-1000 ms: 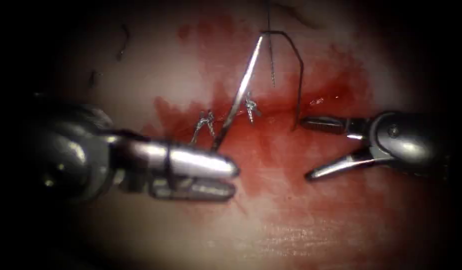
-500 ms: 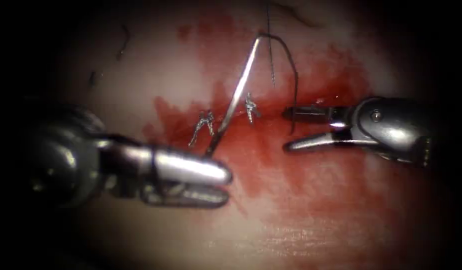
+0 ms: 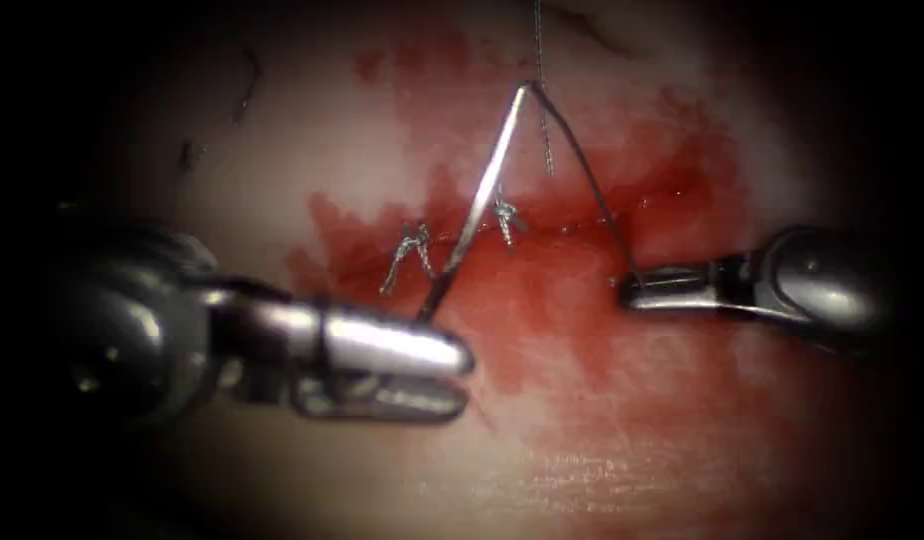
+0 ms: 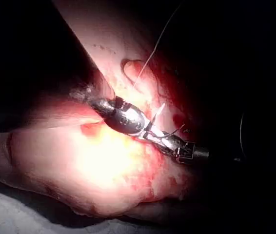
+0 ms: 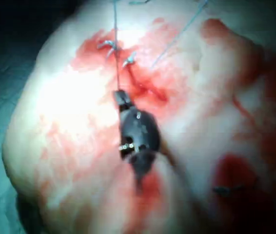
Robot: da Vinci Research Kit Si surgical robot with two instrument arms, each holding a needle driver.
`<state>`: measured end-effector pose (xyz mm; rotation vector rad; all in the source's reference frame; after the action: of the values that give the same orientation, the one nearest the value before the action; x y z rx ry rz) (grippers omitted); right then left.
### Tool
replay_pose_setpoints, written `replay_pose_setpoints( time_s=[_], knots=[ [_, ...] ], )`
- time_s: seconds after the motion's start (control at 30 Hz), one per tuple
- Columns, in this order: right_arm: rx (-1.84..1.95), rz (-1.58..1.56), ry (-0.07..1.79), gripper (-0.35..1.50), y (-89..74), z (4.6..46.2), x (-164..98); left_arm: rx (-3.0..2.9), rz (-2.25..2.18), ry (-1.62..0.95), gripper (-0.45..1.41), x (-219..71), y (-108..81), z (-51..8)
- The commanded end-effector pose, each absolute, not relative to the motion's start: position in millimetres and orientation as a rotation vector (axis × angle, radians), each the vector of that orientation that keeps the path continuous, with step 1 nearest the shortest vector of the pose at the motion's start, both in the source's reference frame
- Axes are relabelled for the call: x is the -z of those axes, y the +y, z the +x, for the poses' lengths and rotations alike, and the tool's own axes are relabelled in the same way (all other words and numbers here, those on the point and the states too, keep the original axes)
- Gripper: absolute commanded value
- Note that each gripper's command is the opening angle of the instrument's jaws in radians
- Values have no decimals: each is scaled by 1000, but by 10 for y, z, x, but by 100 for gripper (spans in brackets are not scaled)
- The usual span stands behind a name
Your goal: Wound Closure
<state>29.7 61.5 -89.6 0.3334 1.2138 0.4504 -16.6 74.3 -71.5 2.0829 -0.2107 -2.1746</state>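
My left tool (image 3: 464, 372) is shut on the needle (image 3: 482, 190) at its lower end, just left of the cut's middle. The needle stands up free of the tissue (image 3: 312, 130), its tail end high above the cut (image 3: 572, 218). From that tail the thread (image 3: 582, 170) runs taut, down and right, into my right tool (image 3: 628, 288), which is shut on it just below the right part of the cut. In the right wrist view the right tool (image 5: 120, 96) holds the thread (image 5: 116, 53) straight. In the left wrist view the needle (image 4: 159, 111) glints beside the left tool (image 4: 150, 130).
Two tied stitches with short cut ends (image 3: 407, 250) (image 3: 502, 215) sit on the cut either side of the needle. A loose thread end (image 3: 544, 130) hangs from above. Red fluid (image 3: 582, 330) covers the tissue around and below the cut. Dark thread scraps (image 3: 247, 85) lie upper left.
The right tool's open jaws moved left onto the slack thread loop, shut on it, then drew it right and down until it went straight. The left tool and needle barely shifted.
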Motion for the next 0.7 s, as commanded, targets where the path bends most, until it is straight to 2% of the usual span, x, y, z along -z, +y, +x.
replay_pose_setpoints(
  time_s=[0.03,0.4,0.6,0.63,0.67,0.7],
  knots=[
    [-445,340,1216,-35,607,299,895,2174,2081,-216,-35,710,747,-173],
    [-415,384,1222,-35,544,274,952,2208,2088,-187,-35,675,737,-175],
    [-409,368,1246,-35,544,285,984,2211,2090,-137,-35,676,733,-171],
    [-413,358,1258,7,547,287,985,2205,2095,-130,-35,678,733,-169],
    [-413,349,1266,32,549,289,984,2201,2099,-124,-35,681,735,-165],
    [-406,339,1268,71,550,291,983,2195,2106,-114,-35,684,739,-159]
  ],
)
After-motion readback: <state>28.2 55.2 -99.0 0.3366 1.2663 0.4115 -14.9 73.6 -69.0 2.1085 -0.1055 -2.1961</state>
